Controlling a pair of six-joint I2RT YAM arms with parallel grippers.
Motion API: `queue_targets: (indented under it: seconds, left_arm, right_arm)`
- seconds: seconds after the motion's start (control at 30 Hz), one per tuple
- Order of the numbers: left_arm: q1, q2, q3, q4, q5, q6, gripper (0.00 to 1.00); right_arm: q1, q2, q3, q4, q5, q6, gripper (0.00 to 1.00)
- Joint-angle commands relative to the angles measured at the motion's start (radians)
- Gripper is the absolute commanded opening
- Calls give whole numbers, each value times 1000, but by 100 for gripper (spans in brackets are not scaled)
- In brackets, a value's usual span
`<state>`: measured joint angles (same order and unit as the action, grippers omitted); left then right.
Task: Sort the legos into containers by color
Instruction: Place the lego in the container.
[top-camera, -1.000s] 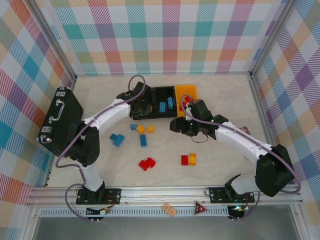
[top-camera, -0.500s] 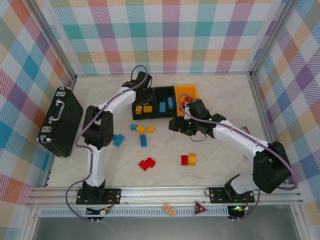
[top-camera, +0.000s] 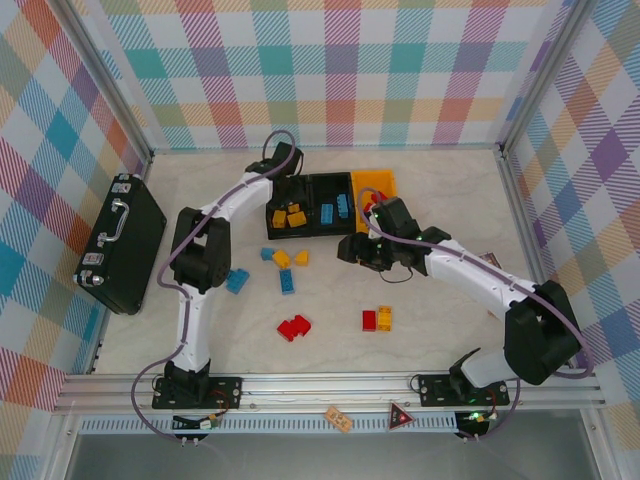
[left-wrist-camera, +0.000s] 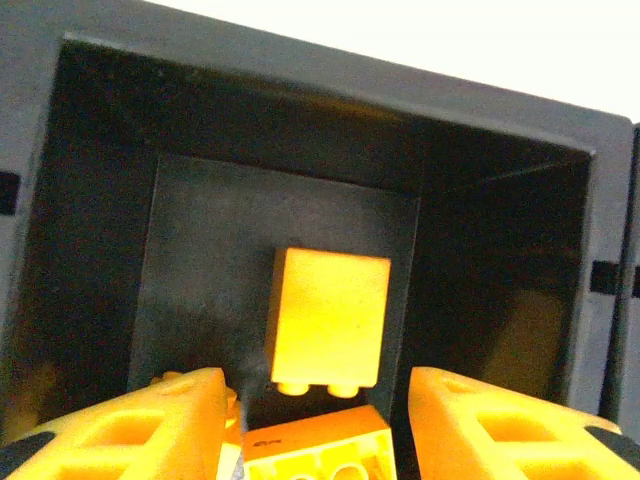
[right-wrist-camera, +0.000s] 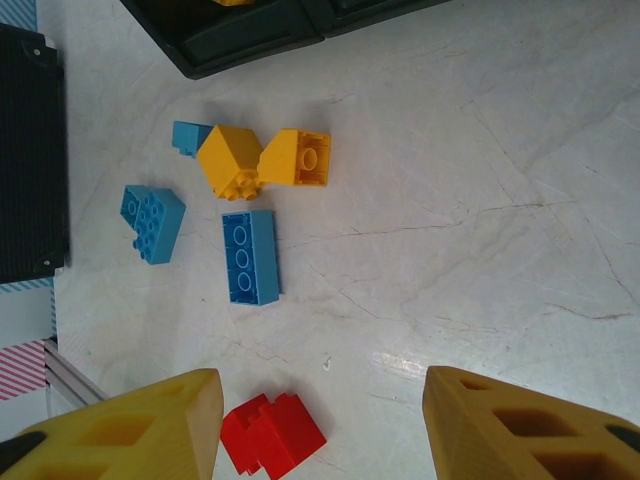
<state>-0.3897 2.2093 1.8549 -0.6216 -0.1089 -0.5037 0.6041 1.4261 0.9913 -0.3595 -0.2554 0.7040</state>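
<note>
1. Left gripper (left-wrist-camera: 315, 405) is inside the left black bin (left-wrist-camera: 95, 200), fingers parted around a loose yellow brick (left-wrist-camera: 318, 452).
2. Risk: the brick snags a finger on withdrawal and tips out.
3. Right gripper (right-wrist-camera: 320, 400) is open and empty above the table. The red brick (right-wrist-camera: 272, 432) sits off-centre, so a straight descent may knock it.

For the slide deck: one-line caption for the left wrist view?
Left gripper open over the black bin, yellow bricks inside.
</note>
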Motion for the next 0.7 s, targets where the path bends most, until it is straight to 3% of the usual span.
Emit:
queue_targets:
  seconds: [0.0, 0.47, 0.67]
  left_arm:
    - [-6, -118, -53, 5, 21, 6, 51]
    - [-60, -430, -410, 61, 83, -33, 51]
    - [-107, -503, -524, 52, 61, -59, 51]
  right_arm:
    - [7, 2, 27, 3, -4, 15, 55]
    - [11, -57, -33, -38, 25, 14, 55]
    - [11, -72, -60, -49, 35, 13, 56]
